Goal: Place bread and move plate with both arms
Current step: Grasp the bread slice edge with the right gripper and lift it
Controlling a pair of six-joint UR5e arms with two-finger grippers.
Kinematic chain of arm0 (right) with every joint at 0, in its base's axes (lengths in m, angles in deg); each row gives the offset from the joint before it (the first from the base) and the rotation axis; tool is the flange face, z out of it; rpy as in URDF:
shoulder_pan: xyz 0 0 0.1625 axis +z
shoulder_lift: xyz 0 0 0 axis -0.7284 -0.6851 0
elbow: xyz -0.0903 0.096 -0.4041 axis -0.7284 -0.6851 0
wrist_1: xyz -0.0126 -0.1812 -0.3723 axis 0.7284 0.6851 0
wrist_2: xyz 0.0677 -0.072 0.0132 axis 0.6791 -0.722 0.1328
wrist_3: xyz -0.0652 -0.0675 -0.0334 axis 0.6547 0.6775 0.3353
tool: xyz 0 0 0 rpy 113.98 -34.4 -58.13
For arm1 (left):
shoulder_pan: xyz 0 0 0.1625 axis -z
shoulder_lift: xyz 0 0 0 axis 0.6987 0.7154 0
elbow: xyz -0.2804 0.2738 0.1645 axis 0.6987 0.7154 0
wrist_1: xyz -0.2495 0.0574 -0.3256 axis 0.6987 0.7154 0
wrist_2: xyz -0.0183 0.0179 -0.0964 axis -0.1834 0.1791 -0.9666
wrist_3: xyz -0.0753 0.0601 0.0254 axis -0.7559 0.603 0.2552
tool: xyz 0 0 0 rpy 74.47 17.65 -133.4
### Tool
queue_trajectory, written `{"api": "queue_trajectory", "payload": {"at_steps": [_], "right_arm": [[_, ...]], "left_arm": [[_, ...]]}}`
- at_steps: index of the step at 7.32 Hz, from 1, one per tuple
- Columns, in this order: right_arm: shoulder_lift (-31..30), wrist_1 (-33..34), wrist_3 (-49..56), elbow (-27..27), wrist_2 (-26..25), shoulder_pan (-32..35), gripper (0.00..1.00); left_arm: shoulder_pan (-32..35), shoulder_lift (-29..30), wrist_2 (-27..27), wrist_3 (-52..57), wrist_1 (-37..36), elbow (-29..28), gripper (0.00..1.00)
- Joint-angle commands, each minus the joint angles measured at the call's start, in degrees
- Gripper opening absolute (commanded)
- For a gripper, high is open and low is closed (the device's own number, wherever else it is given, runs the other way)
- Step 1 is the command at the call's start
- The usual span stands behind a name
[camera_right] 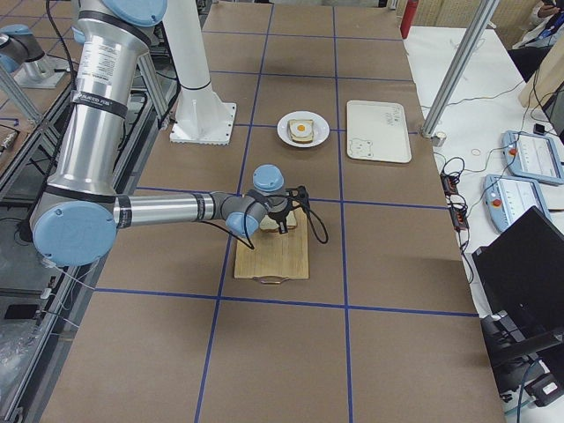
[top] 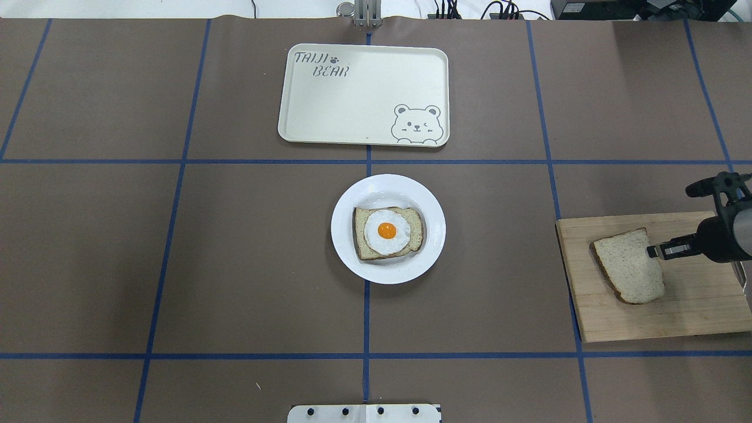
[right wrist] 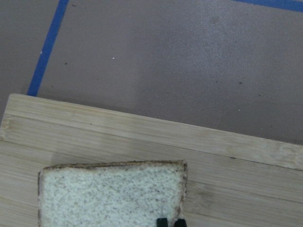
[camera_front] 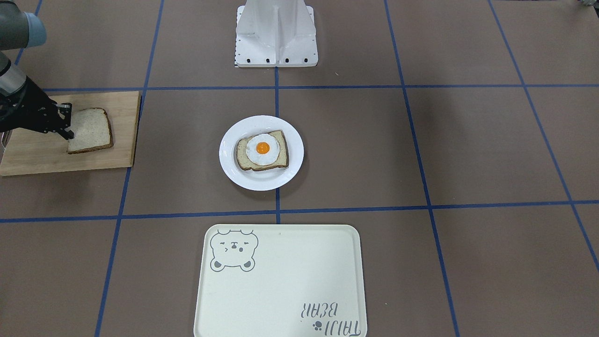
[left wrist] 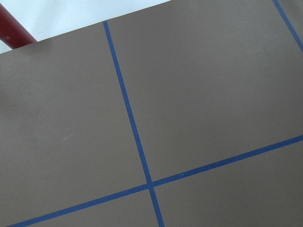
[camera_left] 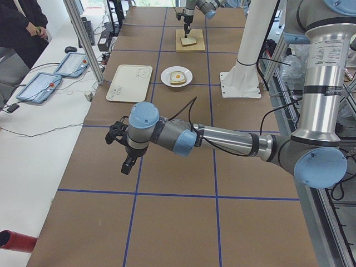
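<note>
The bread (camera_front: 91, 130) (top: 628, 267) lies on a wooden cutting board (camera_front: 37, 150) (top: 693, 305) at my right end of the table. My right gripper (camera_front: 70, 135) (top: 651, 251) points down at the bread's outer edge. In the right wrist view its fingertips (right wrist: 162, 222) stand close together, pinching the crust near a corner of the bread (right wrist: 111, 194). The white plate (camera_front: 234, 173) (top: 432, 247) sits at the table's centre with an egg-topped slice (camera_front: 262, 150) on it. My left gripper (camera_left: 127, 166) hangs over bare table far to my left; I cannot tell its state.
A cream bear tray (camera_front: 281, 281) (top: 364, 106) lies beyond the plate, away from my base (camera_front: 276, 37). The left wrist view shows only brown table with blue tape lines and a red object (left wrist: 14, 33) at the table's edge. Operators' tablets (camera_left: 39, 86) lie beside the table.
</note>
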Motion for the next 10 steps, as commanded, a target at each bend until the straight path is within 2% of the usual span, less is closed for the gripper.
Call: {"api": "queue_trajectory", "payload": {"at_steps": [1,2,4,6,8,10], "right_arm": [[-1.71,-7.21,0.04,-0.26,13.05,7.06,0.00],[-1.46,-7.50,0.04,-0.26,16.33,9.35,0.00],[-0.58,-7.59,-0.05,-0.26,18.38,10.78,0.00],[3.27,-7.42,-1.44,-0.35,18.91,11.66,0.00],[13.69,-6.98,-13.69,-1.22,18.91,11.58,0.00],[24.69,-5.50,-14.72,-3.42,18.13,7.39,0.00]], "left_arm": [[0.00,0.00,0.00,-0.16,0.00,0.05,0.99],[0.00,0.00,0.09,-0.16,0.00,0.05,0.99],[0.00,0.00,0.00,-0.16,0.00,0.05,0.99],[0.00,0.09,0.00,-0.25,0.00,0.05,0.99],[0.00,0.09,0.00,-0.25,0.00,-0.04,0.99],[0.00,0.09,0.00,-0.33,-0.09,-0.21,0.99]]}}
